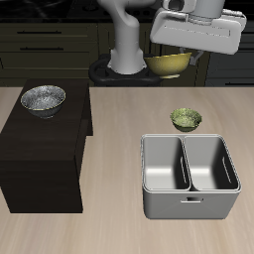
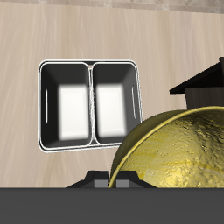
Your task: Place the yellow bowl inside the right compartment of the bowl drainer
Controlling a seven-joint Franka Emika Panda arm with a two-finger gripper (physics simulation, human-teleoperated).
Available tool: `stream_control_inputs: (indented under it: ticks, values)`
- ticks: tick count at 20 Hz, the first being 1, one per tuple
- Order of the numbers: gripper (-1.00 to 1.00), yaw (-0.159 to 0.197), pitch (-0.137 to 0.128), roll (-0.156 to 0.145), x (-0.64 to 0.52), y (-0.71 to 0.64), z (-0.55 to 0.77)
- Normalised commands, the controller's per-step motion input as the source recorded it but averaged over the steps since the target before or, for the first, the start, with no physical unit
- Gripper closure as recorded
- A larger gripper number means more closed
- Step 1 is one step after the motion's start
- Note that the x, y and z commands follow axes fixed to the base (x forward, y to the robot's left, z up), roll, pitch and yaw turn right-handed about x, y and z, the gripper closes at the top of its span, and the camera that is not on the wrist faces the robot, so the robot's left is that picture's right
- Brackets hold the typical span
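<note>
High above the back of the table, my gripper (image 1: 177, 54) is shut on the rim of the yellow bowl (image 1: 170, 65), which hangs tilted below it. In the wrist view the yellow bowl (image 2: 178, 159) fills the near field beside the gripper (image 2: 116, 181), whose fingers are mostly hidden. The bowl drainer (image 1: 190, 203) is a grey two-well tub near the table's front edge, well below and forward of the bowl. Its right compartment (image 1: 211, 165) holds nothing. The wrist view shows the bowl drainer (image 2: 90, 63) with both wells bare.
An olive-green bowl (image 1: 186, 119) sits on the table just behind the drainer. A silver-grey speckled bowl (image 1: 43, 98) rests on a dark low cabinet (image 1: 40, 159). A corner of the cabinet (image 2: 206, 80) shows in the wrist view.
</note>
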Motion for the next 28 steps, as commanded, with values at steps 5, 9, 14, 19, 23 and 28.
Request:
stream_control_inputs:
  ticks: [5, 9, 14, 19, 23, 28]
  values:
    - [1.0, 0.026, 0.021, -0.009, 0.25, 0.04, -0.2]
    - [1.0, 0.033, 0.065, 0.027, 0.26, 0.06, -0.52]
    - [1.0, 0.023, 0.035, 0.011, 0.13, 0.02, -0.41]
    - [1.0, 0.021, 0.052, 0.003, 0.17, -0.02, -0.52]
    - [1.0, 0.016, 0.05, 0.003, 0.14, -0.06, -0.48]
    - [1.0, 0.001, 0.045, -0.011, 0.08, -0.08, -0.39]
